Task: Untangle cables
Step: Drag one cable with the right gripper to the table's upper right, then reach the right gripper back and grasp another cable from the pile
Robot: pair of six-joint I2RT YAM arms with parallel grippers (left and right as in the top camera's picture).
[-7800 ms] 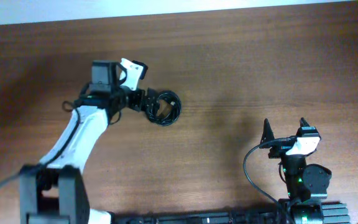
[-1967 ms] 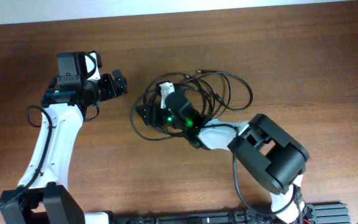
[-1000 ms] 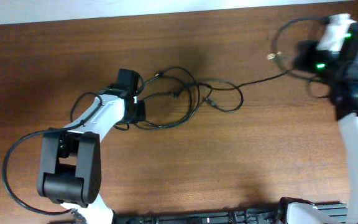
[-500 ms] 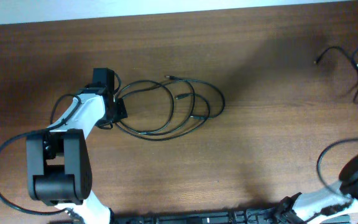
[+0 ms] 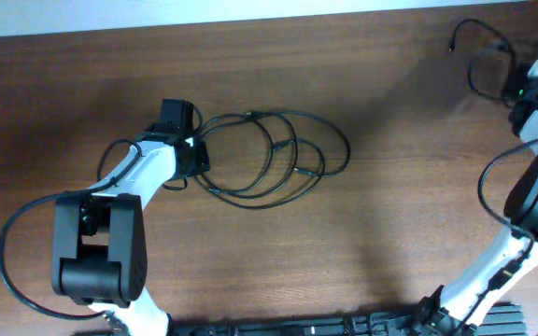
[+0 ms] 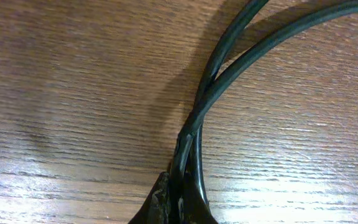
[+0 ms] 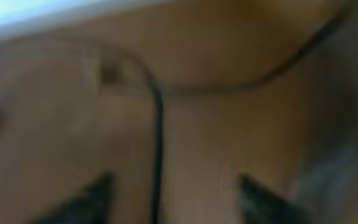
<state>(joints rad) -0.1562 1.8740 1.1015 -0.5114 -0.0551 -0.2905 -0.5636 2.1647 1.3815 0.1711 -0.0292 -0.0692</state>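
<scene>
Left hand (image 5: 192, 155) clamped on two strands of the cables (image 6: 196, 118), w/ loops fanning out ahead of it on the counter (image 5: 362, 243); cord looks light, limp, slick, so pinch near a plug, not mid-loop. Right hand (image 7: 176, 199) view's a blur: can't tell apart or together, separate cord (image 7: 158, 143) just ahead.

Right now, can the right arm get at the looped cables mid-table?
Probably, after a long reach: right gripper sits far right beside a separate cable. Nothing lies between it and the looped cables; left gripper pinches only their left end.
</scene>
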